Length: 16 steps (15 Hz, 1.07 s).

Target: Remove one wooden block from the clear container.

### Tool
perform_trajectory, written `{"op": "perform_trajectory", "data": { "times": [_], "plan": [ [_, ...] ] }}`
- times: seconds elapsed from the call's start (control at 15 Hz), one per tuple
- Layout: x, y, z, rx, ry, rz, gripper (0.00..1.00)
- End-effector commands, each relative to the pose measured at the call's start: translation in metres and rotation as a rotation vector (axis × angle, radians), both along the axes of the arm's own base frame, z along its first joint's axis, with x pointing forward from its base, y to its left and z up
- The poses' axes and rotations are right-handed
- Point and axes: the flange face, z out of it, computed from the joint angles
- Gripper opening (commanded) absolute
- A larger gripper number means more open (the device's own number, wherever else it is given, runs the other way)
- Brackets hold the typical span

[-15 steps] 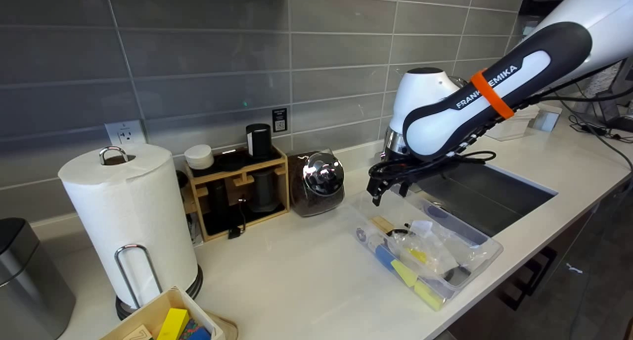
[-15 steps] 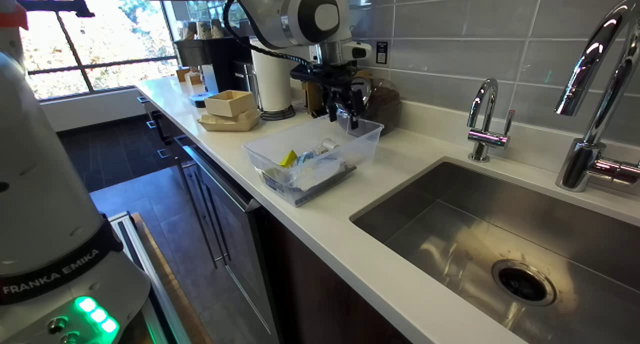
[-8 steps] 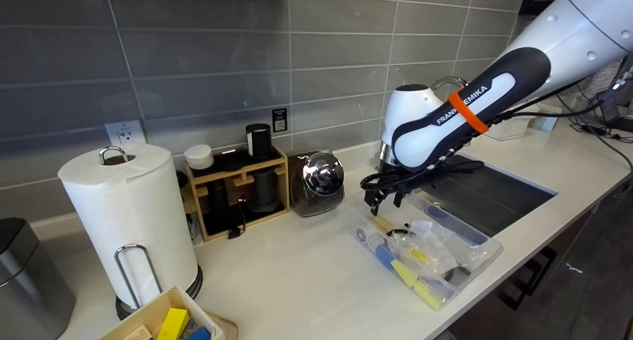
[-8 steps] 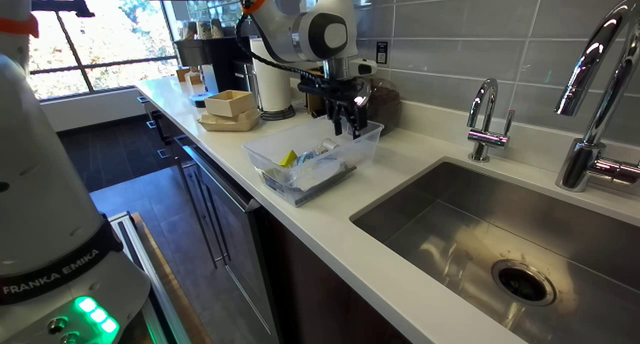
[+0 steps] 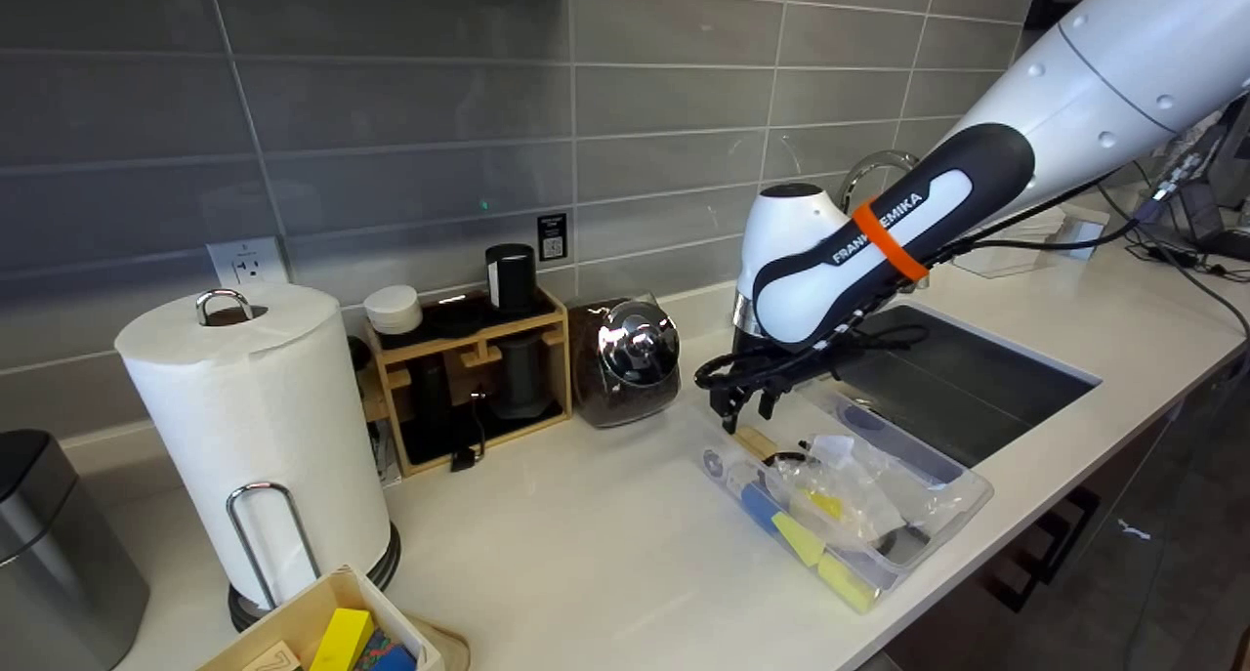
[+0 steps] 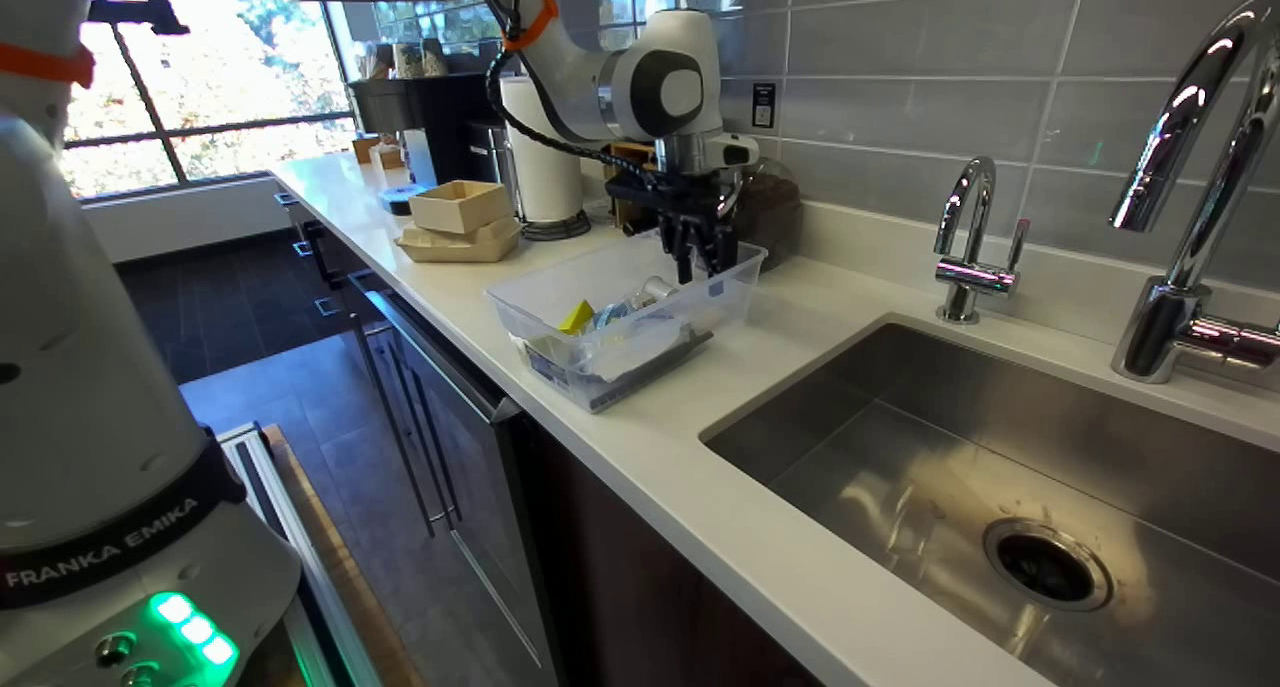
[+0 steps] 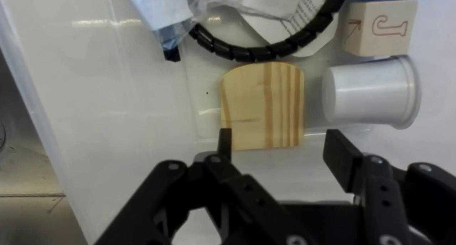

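The clear container (image 5: 937, 542) stands on the counter, and its see-through wall (image 6: 530, 317) shows in an exterior view too. Inside lies the wooden block (image 7: 262, 102), a light-tan flat piece with brown grain stripes and one rounded end. In an exterior view the wooden block (image 5: 754, 443) is partly seen at the container's back end. My gripper (image 7: 278, 141) hangs over that end, jaws apart with nothing between them. In the wrist view the left finger overlaps the block's lower left corner; the right finger (image 7: 342, 159) stands off to its right. I cannot tell whether they touch.
In the container, a white cup (image 7: 370, 91), a letter cube (image 7: 381, 29), a black ribbed tube (image 7: 263, 54) and plastic bags crowd the block. A sink (image 5: 962, 383) lies beside the container. A glass jar (image 5: 630, 363) stands behind. A box (image 5: 337, 588) holds coloured blocks.
My gripper has come down toward the container's back end. Its fingers have drawn somewhat closer together but still stand apart. The container and its contents look unmoved.
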Motion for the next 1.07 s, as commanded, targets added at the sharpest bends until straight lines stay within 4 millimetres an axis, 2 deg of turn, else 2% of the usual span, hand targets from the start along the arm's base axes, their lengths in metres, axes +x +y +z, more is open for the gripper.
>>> {"op": "perform_trajectory", "data": {
  "times": [0.0,0.13,0.2,0.33,1.0],
  "plan": [
    [0.012,0.003,-0.016,0.000,-0.014,0.022,0.83],
    [0.014,0.003,-0.022,-0.003,-0.012,0.030,0.83],
    [0.015,0.003,-0.025,-0.005,-0.009,0.034,0.89],
    [0.017,0.001,-0.030,-0.009,-0.008,0.034,0.86],
    [0.018,-0.016,-0.053,-0.010,0.026,0.068,0.95]
  ]
}}
